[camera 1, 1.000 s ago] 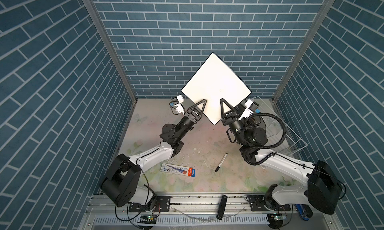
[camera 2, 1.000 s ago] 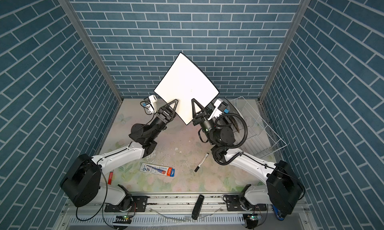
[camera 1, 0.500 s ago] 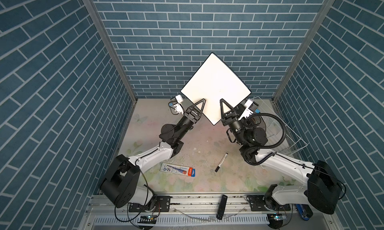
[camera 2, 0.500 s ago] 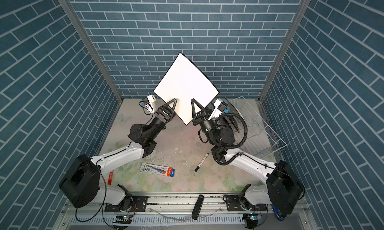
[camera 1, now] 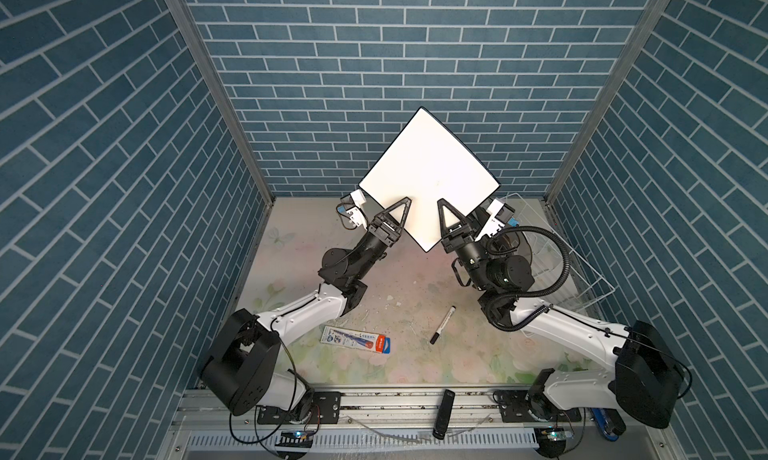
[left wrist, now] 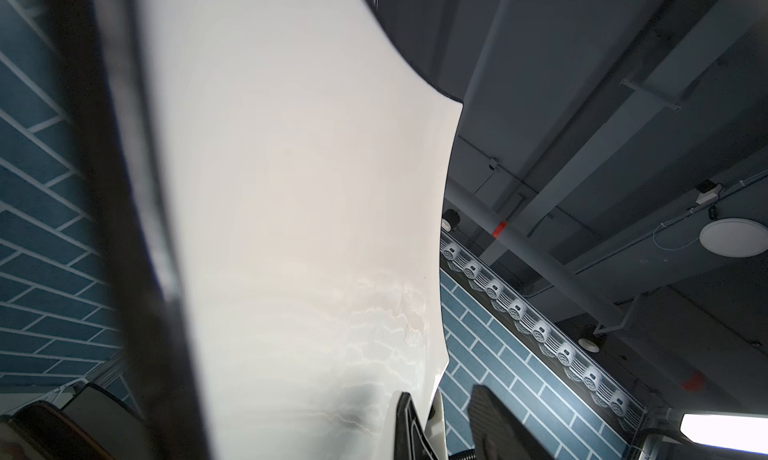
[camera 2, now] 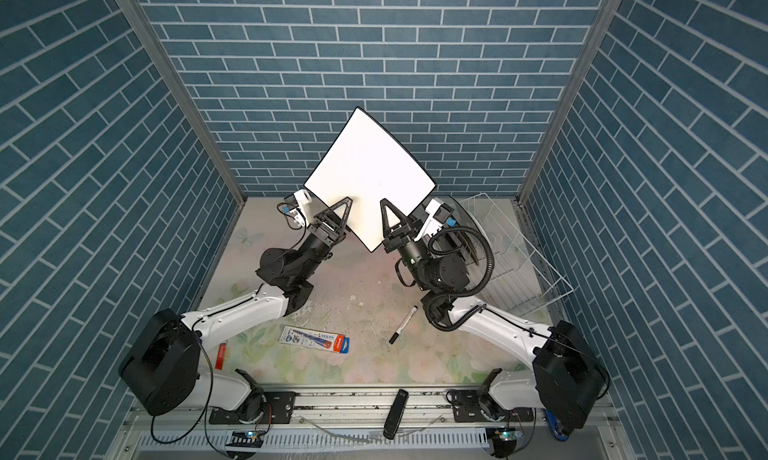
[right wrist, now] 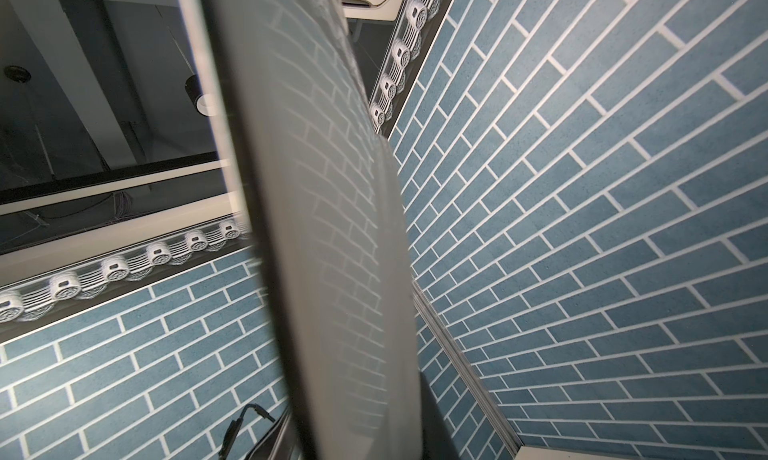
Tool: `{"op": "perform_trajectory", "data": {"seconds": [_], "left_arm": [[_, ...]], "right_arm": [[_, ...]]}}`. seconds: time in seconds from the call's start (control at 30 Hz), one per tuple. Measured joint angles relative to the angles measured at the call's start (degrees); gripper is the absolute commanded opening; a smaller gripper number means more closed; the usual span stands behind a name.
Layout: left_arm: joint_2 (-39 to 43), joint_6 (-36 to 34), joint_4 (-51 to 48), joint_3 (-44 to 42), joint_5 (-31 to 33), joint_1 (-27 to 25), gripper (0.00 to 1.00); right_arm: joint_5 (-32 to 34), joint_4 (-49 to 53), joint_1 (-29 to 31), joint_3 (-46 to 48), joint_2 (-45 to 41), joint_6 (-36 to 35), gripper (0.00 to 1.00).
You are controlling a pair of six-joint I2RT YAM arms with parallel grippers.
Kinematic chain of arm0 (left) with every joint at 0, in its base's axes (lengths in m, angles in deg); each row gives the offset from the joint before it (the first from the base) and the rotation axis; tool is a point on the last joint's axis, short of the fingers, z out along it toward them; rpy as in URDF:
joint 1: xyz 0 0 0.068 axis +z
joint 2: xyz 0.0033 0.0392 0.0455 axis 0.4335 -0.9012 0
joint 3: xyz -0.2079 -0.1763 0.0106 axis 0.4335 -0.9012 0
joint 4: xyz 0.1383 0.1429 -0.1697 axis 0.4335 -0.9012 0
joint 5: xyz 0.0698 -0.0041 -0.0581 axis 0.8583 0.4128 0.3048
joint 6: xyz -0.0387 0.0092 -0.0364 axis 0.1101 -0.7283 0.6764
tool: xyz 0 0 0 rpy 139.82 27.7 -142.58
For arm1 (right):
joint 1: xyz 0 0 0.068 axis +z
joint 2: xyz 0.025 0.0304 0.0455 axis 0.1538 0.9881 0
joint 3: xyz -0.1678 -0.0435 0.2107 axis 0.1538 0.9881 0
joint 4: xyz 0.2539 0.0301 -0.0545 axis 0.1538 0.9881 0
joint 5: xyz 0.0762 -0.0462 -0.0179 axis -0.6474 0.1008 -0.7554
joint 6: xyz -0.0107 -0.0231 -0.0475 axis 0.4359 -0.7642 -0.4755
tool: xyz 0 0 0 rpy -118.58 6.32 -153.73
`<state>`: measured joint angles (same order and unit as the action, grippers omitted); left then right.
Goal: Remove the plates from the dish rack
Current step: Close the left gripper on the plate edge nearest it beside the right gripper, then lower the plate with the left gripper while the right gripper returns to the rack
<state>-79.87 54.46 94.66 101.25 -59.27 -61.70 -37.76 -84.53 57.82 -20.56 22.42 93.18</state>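
Observation:
A large white, black-rimmed square plate (camera 1: 428, 175) (camera 2: 365, 175) hangs corner-down in the air in front of the back wall. My right gripper (camera 1: 441, 204) (camera 2: 384, 204) is shut on its lower right edge. In the right wrist view the plate (right wrist: 332, 270) fills the middle and hides the fingers. My left gripper (camera 1: 405, 206) (camera 2: 349, 202) (left wrist: 453, 424) straddles the lower left edge, open, with a gap beside one finger. The white wire dish rack (camera 1: 582, 270) (camera 2: 523, 254) stands at the right, with dark plates (camera 1: 515, 245) (camera 2: 465, 245) upright in it behind my right arm.
On the floral table lie a black marker (camera 1: 442, 325) (camera 2: 402, 325) and a blue-and-red packet (camera 1: 355, 339) (camera 2: 314, 339). A small red item (camera 2: 221, 356) sits by the left arm's base. A black bar (camera 1: 443, 408) rests on the front rail. Brick walls close in on three sides.
The left gripper's jaws have spread apart around the plate's edge. The plate stays up in the right gripper's hold, and both arms have hardly moved.

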Motion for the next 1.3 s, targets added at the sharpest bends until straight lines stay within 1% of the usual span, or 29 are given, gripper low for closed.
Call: {"op": "perform_trajectory", "data": {"seconds": [0.3,0.37,0.4,0.47,0.53,0.57,0.6,0.63,0.8,0.9,0.97,1.07,1.17,1.2,1.23,1.27,1.3], "left_arm": [[-0.8,0.9,0.3,1.4,0.1,0.0,0.48],[-0.8,1.1,0.3,1.4,-0.1,0.0,0.42],[-0.8,1.1,0.3,1.4,-0.2,0.0,0.38],[-0.8,1.5,0.3,1.4,-0.2,0.0,0.27],[-0.8,1.7,-0.2,1.4,-0.1,0.1,0.13],[-0.8,1.9,0.2,1.4,-0.2,0.1,0.08],[-0.8,2.1,1.2,1.4,-0.7,0.2,0.05],[-0.7,1.9,1.4,1.6,-0.9,0.1,0.01],[-0.7,1.8,2.1,1.7,-1.2,0.1,0.0],[-0.7,1.8,2.2,1.7,-1.2,0.1,0.0],[-0.7,2.2,1.6,1.7,-1.0,0.1,0.0],[-0.7,2.4,0.0,1.7,-0.8,0.1,0.0],[-0.7,2.7,-1.6,1.6,-0.8,0.1,0.0],[-0.7,2.7,-1.9,1.4,-0.8,0.1,0.0],[-0.7,2.7,-2.2,1.2,-0.8,0.2,0.0],[-0.7,2.8,-2.6,1.1,-0.8,0.3,0.0],[-0.7,3.0,-3.0,0.8,-0.8,0.4,0.0]], "right_arm": [[0.6,0.0,0.1,0.2,-0.6,0.5,0.0],[0.6,0.2,0.2,0.2,-0.8,0.5,0.0],[0.6,0.2,0.2,0.2,-0.8,0.5,0.0],[0.6,0.1,0.2,0.2,-0.9,0.6,0.0],[0.6,-0.2,0.3,0.2,-0.9,1.0,0.0],[0.9,-0.3,0.3,0.2,-0.9,2.3,0.0],[1.5,-0.4,0.4,0.2,-0.9,6.5,0.0],[1.6,-0.9,0.4,0.2,-0.9,7.1,0.0],[1.8,-1.1,0.6,0.2,-1.1,7.9,0.01],[1.8,-1.1,0.6,0.2,-1.1,7.9,0.23],[1.9,-1.6,0.6,0.3,-1.1,6.6,0.36],[2.6,-2.5,0.6,0.7,-1.7,5.1,0.54],[3.3,-3.4,0.5,1.3,-2.3,4.5,0.78],[3.6,-3.8,0.5,1.5,-2.4,4.3,0.88],[3.7,-4.2,0.5,1.7,-2.6,4.3,0.95],[4.0,-4.5,0.5,2.0,-2.8,4.1,0.98],[4.4,-4.7,0.5,2.4,-3.1,3.9,0.99]]}}
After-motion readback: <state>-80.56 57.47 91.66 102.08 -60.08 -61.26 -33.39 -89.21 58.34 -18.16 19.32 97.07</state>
